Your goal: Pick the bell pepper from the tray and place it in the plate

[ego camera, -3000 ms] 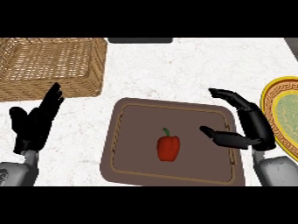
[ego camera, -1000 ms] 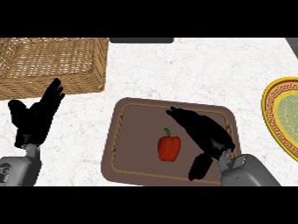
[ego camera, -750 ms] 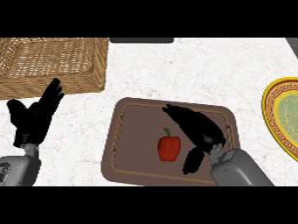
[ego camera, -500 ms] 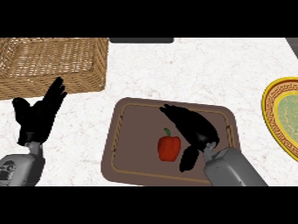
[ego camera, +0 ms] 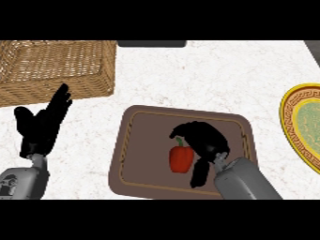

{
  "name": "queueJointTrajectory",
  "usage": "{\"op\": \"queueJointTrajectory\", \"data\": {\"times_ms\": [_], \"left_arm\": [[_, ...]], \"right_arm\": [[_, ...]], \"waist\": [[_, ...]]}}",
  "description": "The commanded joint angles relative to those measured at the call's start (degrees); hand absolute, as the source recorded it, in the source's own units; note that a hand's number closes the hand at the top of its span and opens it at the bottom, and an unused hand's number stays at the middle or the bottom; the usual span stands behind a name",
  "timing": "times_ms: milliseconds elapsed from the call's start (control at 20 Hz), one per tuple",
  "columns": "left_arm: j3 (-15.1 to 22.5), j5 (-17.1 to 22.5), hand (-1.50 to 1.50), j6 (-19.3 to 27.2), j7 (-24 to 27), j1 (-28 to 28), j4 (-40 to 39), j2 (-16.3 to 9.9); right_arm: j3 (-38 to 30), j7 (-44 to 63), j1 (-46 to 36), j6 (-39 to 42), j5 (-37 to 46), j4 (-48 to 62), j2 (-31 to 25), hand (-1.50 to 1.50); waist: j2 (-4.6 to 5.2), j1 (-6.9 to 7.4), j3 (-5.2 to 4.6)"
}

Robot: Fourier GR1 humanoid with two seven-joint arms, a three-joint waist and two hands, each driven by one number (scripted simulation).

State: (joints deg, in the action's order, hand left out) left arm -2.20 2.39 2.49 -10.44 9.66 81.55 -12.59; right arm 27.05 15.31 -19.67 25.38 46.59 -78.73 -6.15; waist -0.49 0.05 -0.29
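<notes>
A red bell pepper [ego camera: 180, 159] with a green stem lies in the middle of the brown tray [ego camera: 137, 154]. My right hand [ego camera: 204, 142] hangs over the tray just right of the pepper, fingers curling above it and the thumb pointing down beside it; I see no closed hold on the pepper. The yellow-rimmed plate [ego camera: 313, 131] with a green centre sits at the right edge, cut off by the frame. My left hand [ego camera: 43, 125] rests open, fingers up, left of the tray.
A wicker basket [ego camera: 46, 69] stands at the back left, just beyond my left hand. A dark object [ego camera: 152, 43] shows at the counter's far edge. White marble counter lies between tray and plate.
My right hand has swung from the tray's right side onto the tray, settling beside the pepper with fingers curling more. The pepper, tray and left hand stay put.
</notes>
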Motion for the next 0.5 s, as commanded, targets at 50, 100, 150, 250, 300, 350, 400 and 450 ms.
{"op": "queueJointTrajectory", "data": {"times_ms": [50, 100, 150, 250, 300, 350, 400, 450], "left_arm": [[-1.22, 0.03, 0.0, -1.14, 3.0, -0.25, -3.32, 0.05], [-0.55, -0.61, 0.0, -0.87, 0.66, -2.1, 0.78, -0.4], [-0.9, -0.17, 0.0, -0.49, -0.55, -0.86, 0.87, -0.02], [-1.26, -0.02, 0.0, -0.72, -1.53, 0.72, 0.86, -0.33], [-1.68, 0.98, 0.0, -2.18, -3.0, 0.42, 2.58, -1.23], [-1.17, -0.88, 0.0, -0.24, 1.87, 0.34, -0.81, 0.73], [-2.48, -0.42, 0.0, -1.69, 4.25, 0.3, -4.5, -0.34], [-2.38, 0.0, 0.0, -1.93, 4.06, 0.79, -3.76, -0.02]], "right_arm": [[2.12, -4.28, -2.18, 2.0, 0.82, 3.87, 2.11, 1.5], [1.92, -6.05, 0.95, 1.1, 0.85, 1.18, 0.27, 1.5], [3.9, -3.02, 2.01, -0.67, 2.35, 1.1, 4.03, 1.5], [1.88, -4.04, -1.41, -0.79, 2.13, 5.73, 5.37, 1.5], [2.01, -3.47, 0.88, -0.74, 2.49, 2.21, 4.66, 1.5], [0.51, -6.27, -1.22, -3.6, 2.48, 7.35, 5.48, 1.5], [3.56, -5.05, 5.17, -4.7, 3.74, 0.32, 4.4, 1.5], [0.08, 0.28, -0.29, -6.45, 1.7, 4.94, 5.97, 1.5]], "waist": [[0.57, 0.16, 0.28], [0.46, 0.13, 0.3], [0.45, 0.1, 0.3], [0.54, 0.25, 0.3], [0.46, 0.1, 0.3], [0.59, 0.2, 0.3], [0.51, -0.31, 0.28], [0.58, 0.11, 0.29]]}}
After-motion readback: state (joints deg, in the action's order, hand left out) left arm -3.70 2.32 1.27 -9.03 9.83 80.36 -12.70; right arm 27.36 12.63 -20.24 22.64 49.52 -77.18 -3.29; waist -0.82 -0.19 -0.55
